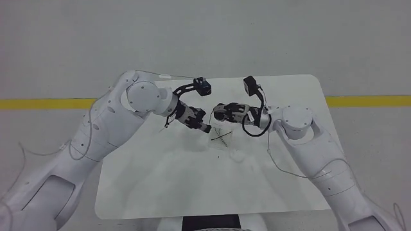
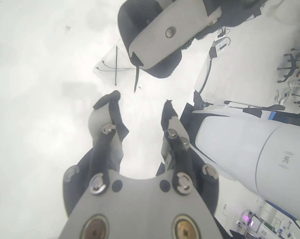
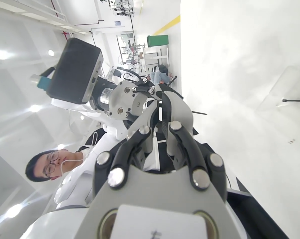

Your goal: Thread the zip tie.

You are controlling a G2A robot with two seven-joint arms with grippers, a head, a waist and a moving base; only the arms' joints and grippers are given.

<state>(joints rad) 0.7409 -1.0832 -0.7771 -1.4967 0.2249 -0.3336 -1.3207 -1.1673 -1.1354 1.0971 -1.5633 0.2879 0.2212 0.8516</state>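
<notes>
Left wrist view: two grippers, one held zip tie [image 2: 136,80], loose zip ties [image 2: 116,65] crossed on clear plastic sheet [image 2: 107,58], two or three, exact count unclear. Right gripper [image 2: 137,63] clamped on held zip tie, black strip dangling from its tips. Left gripper [image 2: 142,100] near strip's free end, fingers [image 2: 115,95] spread apart, not touching it. Top view: both grippers tip to tip over middle of white table [image 1: 282,167]; loose zip ties on table just beside them, toward robot.
</notes>
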